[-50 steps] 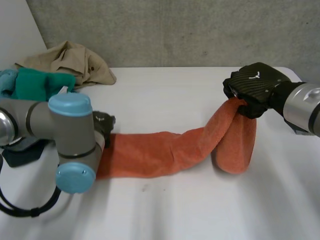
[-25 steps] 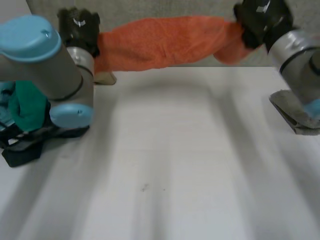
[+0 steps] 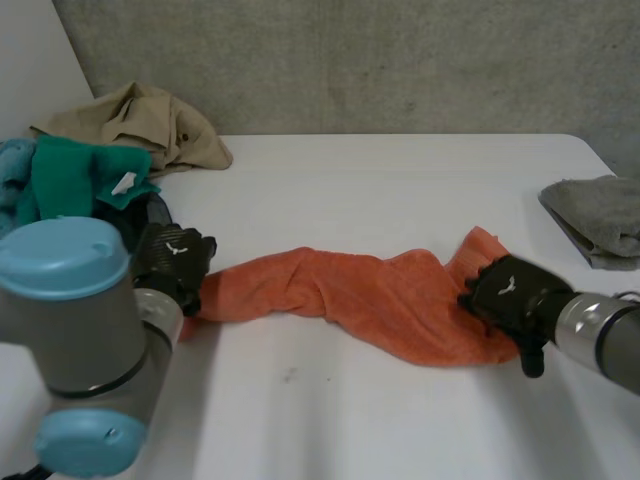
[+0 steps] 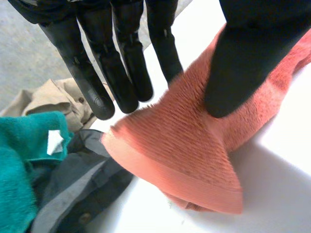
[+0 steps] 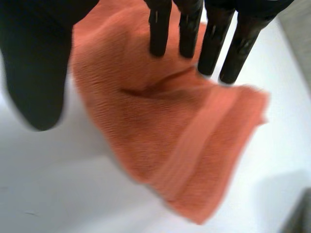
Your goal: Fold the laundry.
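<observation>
Early days on the folding. The orange towel (image 3: 370, 300) is down on the white worktop (image 3: 400, 190), stretched into a long, rumpled band with a twist near its middle. No fold is in it yet, and it isn't even spread flat. My read: it needs opening out and smoothing before the first fold. More laundry waits beyond it: a beige garment (image 3: 150, 125) and a green towel (image 3: 70, 170) are heaped well past the orange towel's left end. A grey cloth (image 3: 600, 215) lies well beyond its right end.

Now the hands. The left robot hand (image 3: 172, 262) sits at the orange towel's left end. In the left wrist view the thumb (image 4: 243, 63) is over the towel while the straight fingers (image 4: 126, 63) stand well apart from it, so that end isn't pinched between them. The right robot hand (image 3: 510, 298) is at the orange towel's right end. In the right wrist view its fingers (image 5: 214, 39) are straight and spread over the cloth and the thumb (image 5: 34, 73) stands well apart, so the hand is splayed and clamps nothing.
</observation>
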You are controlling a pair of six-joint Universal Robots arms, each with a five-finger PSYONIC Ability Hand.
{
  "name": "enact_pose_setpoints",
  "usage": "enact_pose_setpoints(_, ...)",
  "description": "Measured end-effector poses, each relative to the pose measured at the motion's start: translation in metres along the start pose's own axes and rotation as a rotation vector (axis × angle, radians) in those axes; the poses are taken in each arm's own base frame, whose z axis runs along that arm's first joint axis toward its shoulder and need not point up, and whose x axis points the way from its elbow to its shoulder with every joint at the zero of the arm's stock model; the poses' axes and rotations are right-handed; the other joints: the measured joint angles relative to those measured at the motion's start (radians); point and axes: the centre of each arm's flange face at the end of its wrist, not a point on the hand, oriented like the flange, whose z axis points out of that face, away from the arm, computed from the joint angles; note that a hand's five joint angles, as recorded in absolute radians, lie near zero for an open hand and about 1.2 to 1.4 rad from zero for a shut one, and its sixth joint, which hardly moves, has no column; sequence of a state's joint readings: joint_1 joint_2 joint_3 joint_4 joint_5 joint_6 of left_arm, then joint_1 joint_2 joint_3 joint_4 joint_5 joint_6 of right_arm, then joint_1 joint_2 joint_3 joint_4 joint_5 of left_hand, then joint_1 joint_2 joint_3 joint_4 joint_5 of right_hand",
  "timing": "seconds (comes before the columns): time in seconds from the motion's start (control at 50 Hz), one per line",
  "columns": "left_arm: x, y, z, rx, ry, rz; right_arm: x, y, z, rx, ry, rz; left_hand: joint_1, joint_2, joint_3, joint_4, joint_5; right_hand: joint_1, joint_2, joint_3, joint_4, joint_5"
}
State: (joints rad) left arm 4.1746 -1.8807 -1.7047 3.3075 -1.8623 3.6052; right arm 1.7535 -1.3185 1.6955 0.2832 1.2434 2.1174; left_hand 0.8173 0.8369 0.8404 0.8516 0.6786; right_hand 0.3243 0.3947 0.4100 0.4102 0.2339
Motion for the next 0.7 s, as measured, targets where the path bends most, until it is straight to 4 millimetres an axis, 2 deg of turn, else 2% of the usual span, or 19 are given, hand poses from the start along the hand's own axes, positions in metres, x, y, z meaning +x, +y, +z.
enact_pose_setpoints(0.02, -0.002, -0.002, -0.004, 0.005, -0.002, -0.001, 0.004, -0.001, -0.002, 0.01, 0.016, 0.003, -0.11, -0.099, -0.098, -0.105, -0.105, -0.101, -0.144, -0.149, -0.148, -0.142)
enact_pose_setpoints(0.04, -0.004, -0.004, -0.007, 0.014, -0.006, -0.002, 0.008, -0.003, -0.005, 0.025, 0.036, 0.009, -0.11, -0.099, -0.098, -0.105, -0.105, -0.118, -0.165, -0.18, -0.173, -0.168)
enact_pose_setpoints(0.06, -0.007, -0.008, -0.011, 0.026, -0.012, -0.004, 0.015, -0.006, -0.009, 0.048, 0.064, 0.018, -0.229, -0.227, -0.226, -0.244, -0.248, -0.122, -0.17, -0.184, -0.176, -0.171)
enact_pose_setpoints(0.12, -0.015, -0.019, -0.018, 0.067, -0.032, -0.014, 0.035, -0.014, -0.016, 0.117, 0.14, 0.054, -0.28, -0.296, -0.298, -0.314, -0.32, -0.129, -0.178, -0.202, -0.182, -0.178)
enact_pose_setpoints(0.16, -0.017, -0.022, -0.019, 0.075, -0.035, -0.016, 0.038, -0.015, -0.016, 0.126, 0.149, 0.059, -0.29, -0.307, -0.31, -0.327, -0.333, -0.129, -0.178, -0.202, -0.182, -0.178)
enact_pose_setpoints(0.18, -0.022, -0.031, -0.019, 0.106, -0.05, -0.025, 0.054, -0.023, -0.02, 0.186, 0.2, 0.098, -0.298, -0.325, -0.324, -0.345, -0.35, -0.129, -0.178, -0.202, -0.182, -0.178)
enact_pose_setpoints(0.28, -0.029, -0.046, -0.013, 0.143, -0.069, -0.041, 0.081, -0.035, -0.019, 0.257, 0.251, 0.167, -0.298, -0.327, -0.324, -0.345, -0.351, -0.129, -0.178, -0.202, -0.182, -0.178)
enact_pose_setpoints(0.36, -0.027, -0.048, -0.004, 0.126, -0.058, -0.039, 0.097, -0.038, -0.004, 0.268, 0.249, 0.212, -0.298, -0.327, -0.324, -0.345, -0.351, -0.129, -0.178, -0.202, -0.182, -0.178)
enact_pose_setpoints(0.48, -0.014, -0.04, 0.006, 0.056, -0.012, -0.039, 0.112, -0.034, 0.028, 0.219, 0.186, 0.259, -0.298, -0.327, -0.324, -0.345, -0.351, -0.125, -0.169, -0.189, -0.178, -0.172)
enact_pose_setpoints(0.7, -0.001, -0.016, 0.026, -0.05, 0.024, -0.051, 0.111, -0.012, 0.081, 0.128, 0.076, 0.275, -0.256, -0.28, -0.281, -0.291, -0.291, -0.049, -0.073, -0.084, -0.085, -0.088)
